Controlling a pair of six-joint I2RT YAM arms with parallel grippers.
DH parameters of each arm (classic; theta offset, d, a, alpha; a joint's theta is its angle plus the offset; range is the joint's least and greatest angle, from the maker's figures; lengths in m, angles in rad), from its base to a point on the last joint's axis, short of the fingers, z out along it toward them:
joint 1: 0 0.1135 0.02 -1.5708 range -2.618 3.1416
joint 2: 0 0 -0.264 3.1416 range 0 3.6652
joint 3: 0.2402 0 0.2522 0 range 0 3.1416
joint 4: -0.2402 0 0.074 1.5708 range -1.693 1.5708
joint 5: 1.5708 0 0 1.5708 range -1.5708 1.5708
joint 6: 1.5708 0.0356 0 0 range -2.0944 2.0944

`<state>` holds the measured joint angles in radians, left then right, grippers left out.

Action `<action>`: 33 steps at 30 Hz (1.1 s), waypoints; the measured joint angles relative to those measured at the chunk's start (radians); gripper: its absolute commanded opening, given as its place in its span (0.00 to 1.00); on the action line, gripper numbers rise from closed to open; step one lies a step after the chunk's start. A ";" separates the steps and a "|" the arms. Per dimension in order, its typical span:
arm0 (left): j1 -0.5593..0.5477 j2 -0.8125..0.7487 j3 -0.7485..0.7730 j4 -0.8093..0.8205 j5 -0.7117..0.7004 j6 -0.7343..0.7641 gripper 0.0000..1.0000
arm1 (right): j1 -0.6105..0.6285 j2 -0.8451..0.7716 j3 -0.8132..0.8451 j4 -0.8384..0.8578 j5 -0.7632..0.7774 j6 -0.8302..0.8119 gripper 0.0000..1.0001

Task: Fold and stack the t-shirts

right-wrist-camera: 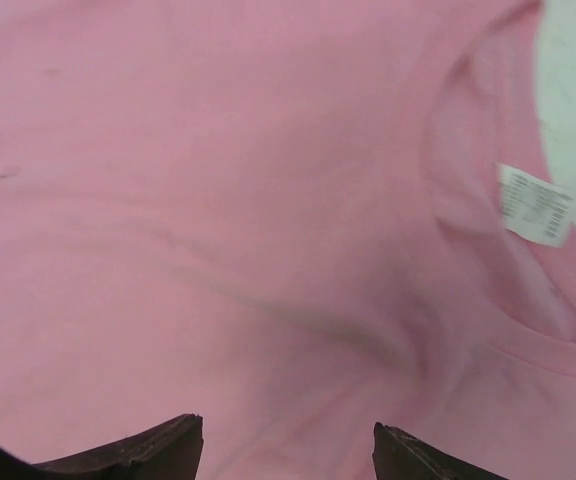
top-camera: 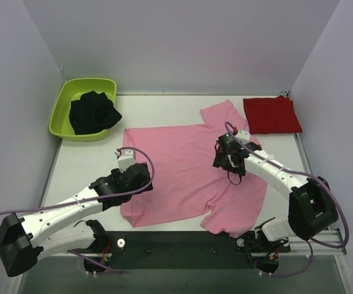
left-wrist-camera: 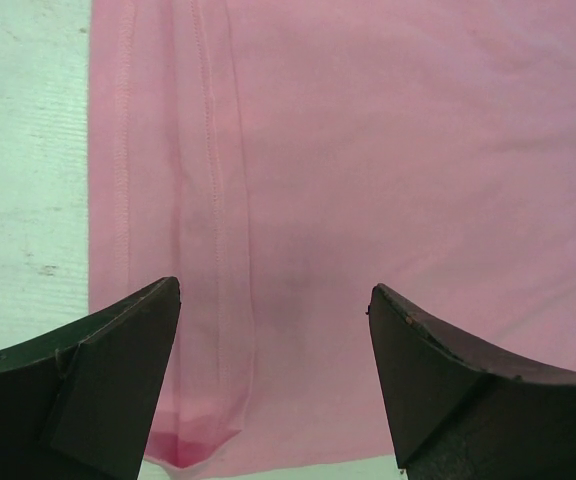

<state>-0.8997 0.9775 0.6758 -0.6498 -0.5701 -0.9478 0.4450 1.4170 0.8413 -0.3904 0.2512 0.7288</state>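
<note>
Pale grey walls point(top-camera: 176, 37) close in a white table point(top-camera: 84, 165) on three sides, seen from above with the arm bases at 6 o'clock. At the centre of the table you have a light pink t-shirt point(top-camera: 176, 165) spread out flat in one layer. It lies sideways: hem toward 9 o'clock, neck toward 3 o'clock, one sleeve reaching toward 12 and the other toward 6.

Your left gripper point(left-wrist-camera: 273, 290) is at the shirt's 9 o'clock edge, over the stitched hem. Its two dark fingers are spread wide apart with nothing between them, and only pink cloth and a strip of table show below.

Your right gripper point(right-wrist-camera: 287, 425) is over the shirt's 3 o'clock side, close to the neck opening. Its fingers also stand apart and grip nothing. A white label point(right-wrist-camera: 535, 204) shows inside the collar. You cannot tell from these views whether either gripper touches the cloth.

A deep red t-shirt point(top-camera: 272, 114) sits folded into a neat rectangle at 1 o'clock, just beside the pink shirt's far sleeve.

At 10 o'clock a lime green plastic tub point(top-camera: 59, 113) holds a crumpled black garment point(top-camera: 94, 112).
</note>
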 measured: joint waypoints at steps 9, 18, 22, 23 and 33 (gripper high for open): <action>0.003 0.121 0.005 0.127 0.112 0.039 0.85 | 0.275 0.117 0.235 0.059 -0.115 -0.024 0.69; 0.002 0.141 0.006 0.155 0.133 0.040 0.85 | 0.317 0.381 0.259 0.077 -0.122 -0.043 0.69; 0.002 0.136 0.006 0.154 0.133 0.041 0.85 | 0.322 0.396 0.262 0.072 -0.093 -0.049 0.69; 0.002 0.136 0.006 0.155 0.133 0.042 0.85 | 0.323 0.397 0.264 0.072 -0.089 -0.049 0.69; -0.050 0.285 0.014 0.188 0.143 0.042 0.85 | 0.348 0.418 0.282 0.081 -0.062 -0.048 0.69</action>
<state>-0.9493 1.2621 0.6895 -0.4622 -0.4267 -0.9058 0.7925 1.8347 1.1229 -0.3096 0.1894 0.6811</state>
